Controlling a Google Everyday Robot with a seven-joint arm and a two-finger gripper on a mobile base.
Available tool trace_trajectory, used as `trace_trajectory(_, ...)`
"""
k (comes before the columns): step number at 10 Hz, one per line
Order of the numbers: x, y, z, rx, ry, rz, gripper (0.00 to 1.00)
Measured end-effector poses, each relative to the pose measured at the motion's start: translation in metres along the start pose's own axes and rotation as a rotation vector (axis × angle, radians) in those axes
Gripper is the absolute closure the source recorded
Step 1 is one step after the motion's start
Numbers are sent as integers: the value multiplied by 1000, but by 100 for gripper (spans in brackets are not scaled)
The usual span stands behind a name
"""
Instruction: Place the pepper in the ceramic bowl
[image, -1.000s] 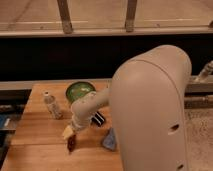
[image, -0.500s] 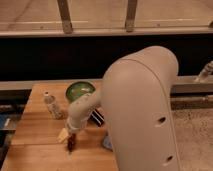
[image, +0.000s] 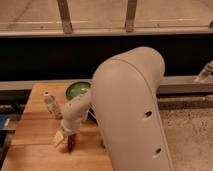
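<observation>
Pepper under my end effector | grip: can't tell | risk: slips off-centre, drops on table short of ceramic bowl

Wooden table: light brown plank top. Standing on it are the ceramic bowl, green, close to the far edge, and a whitish plastic container, upright, just left of the bowl and nearer the front. My gripper is low over the front planks with the pepper at its tip. I cannot confirm whether the pepper touches the wood.
</observation>
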Motion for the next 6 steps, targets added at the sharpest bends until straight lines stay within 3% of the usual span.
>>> trace_trajectory(2,1,-3,5,36,20,10,25)
trace_trajectory(4,1,1,9,94,40,4,44)
trace_trajectory(6,2,-2,11,117,51,6,64)
